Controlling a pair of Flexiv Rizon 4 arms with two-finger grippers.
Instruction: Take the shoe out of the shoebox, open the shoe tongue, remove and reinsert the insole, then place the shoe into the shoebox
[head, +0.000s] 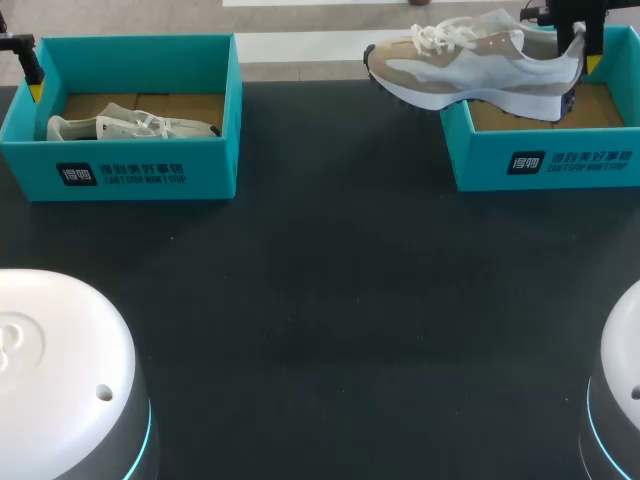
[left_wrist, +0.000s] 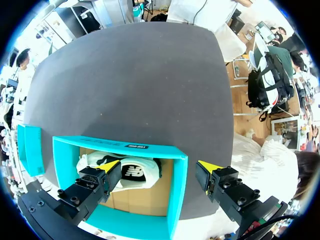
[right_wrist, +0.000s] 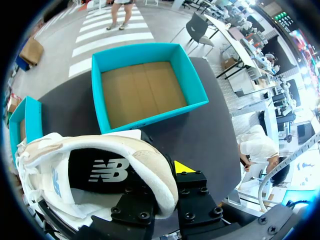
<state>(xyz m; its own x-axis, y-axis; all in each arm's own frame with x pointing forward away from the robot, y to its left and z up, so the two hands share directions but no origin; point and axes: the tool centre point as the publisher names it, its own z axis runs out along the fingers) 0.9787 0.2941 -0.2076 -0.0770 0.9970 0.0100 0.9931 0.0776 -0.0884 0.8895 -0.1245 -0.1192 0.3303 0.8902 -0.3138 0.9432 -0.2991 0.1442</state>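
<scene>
Even, diffuse overhead light — no hard shadows. The dark table carries a faint pale sheen mid-surface. The white arm bases nearly blow out. The shoe is well lit — the left shoebox floor is lightly shaded by its walls.

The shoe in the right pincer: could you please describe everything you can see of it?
The shoe is a white and beige sneaker with white laces, a thick white sole with dark tread and a black insole. The right pincer grips its heel collar, holding it above the empty right shoebox, toe out past the box's wall and slightly raised.
</scene>
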